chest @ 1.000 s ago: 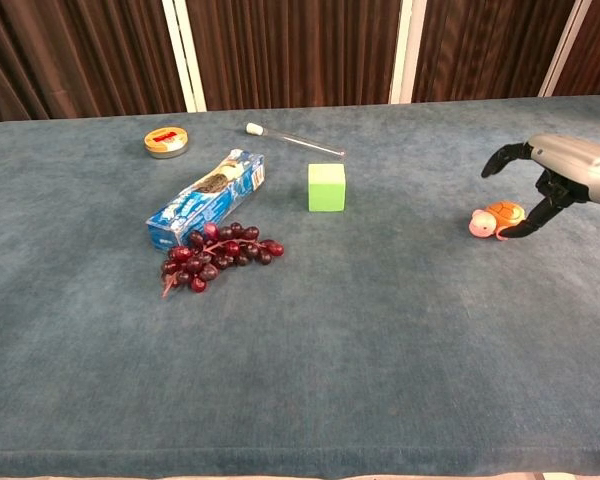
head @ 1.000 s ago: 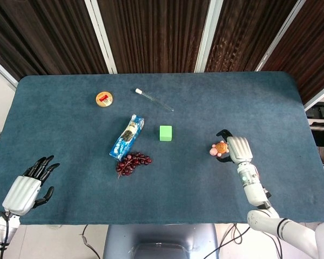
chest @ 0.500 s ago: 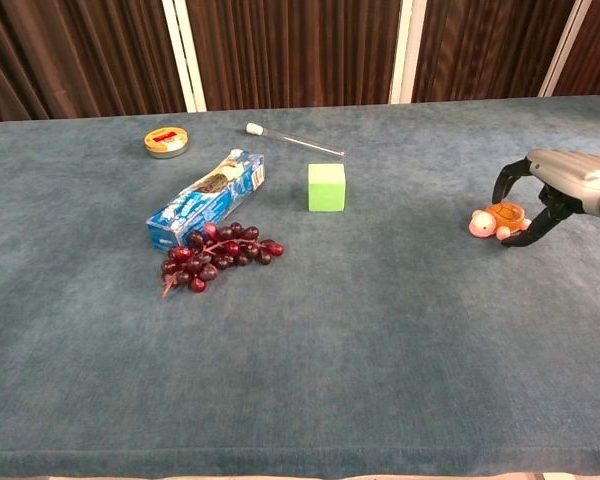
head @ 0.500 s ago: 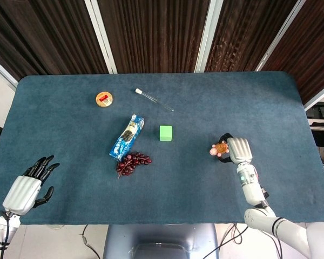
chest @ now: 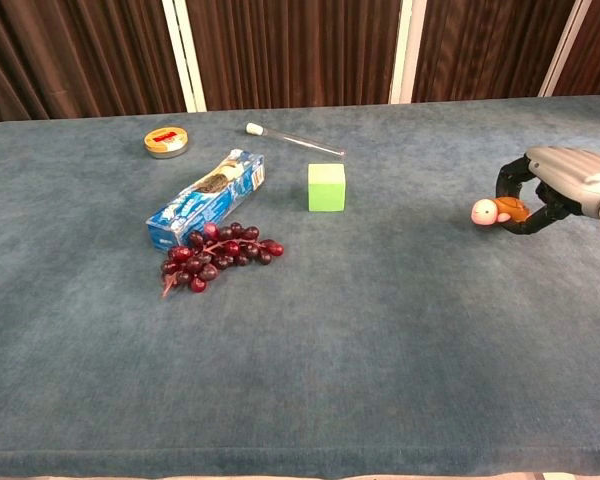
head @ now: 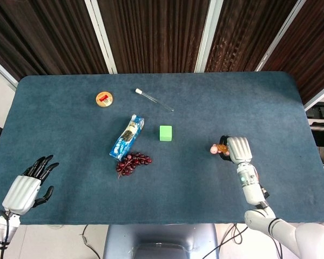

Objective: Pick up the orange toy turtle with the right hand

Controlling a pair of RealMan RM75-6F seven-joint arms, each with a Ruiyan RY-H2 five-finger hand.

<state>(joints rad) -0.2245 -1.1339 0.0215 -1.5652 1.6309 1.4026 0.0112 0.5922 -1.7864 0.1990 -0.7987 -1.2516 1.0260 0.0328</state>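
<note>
The orange toy turtle (head: 220, 147) (chest: 498, 210), with its pink head pointing left, is at the right side of the blue table. My right hand (head: 237, 149) (chest: 555, 182) grips it, dark fingers curled around the shell from both sides, and it looks slightly raised off the cloth in the chest view. My left hand (head: 28, 186) rests open at the table's front left corner, fingers spread, holding nothing; the chest view does not show it.
A green cube (head: 165, 133) (chest: 326, 187), a bunch of red grapes (head: 132, 163) (chest: 214, 254), a blue snack packet (head: 127, 136) (chest: 206, 197), a glass tube (head: 154, 100) (chest: 294, 141) and a round tin (head: 103, 99) (chest: 167, 141) lie left of the turtle.
My right hand's fingers have closed around the turtle, which has tilted and risen a little; before, they stood spread beside it. The left hand has not moved.
</note>
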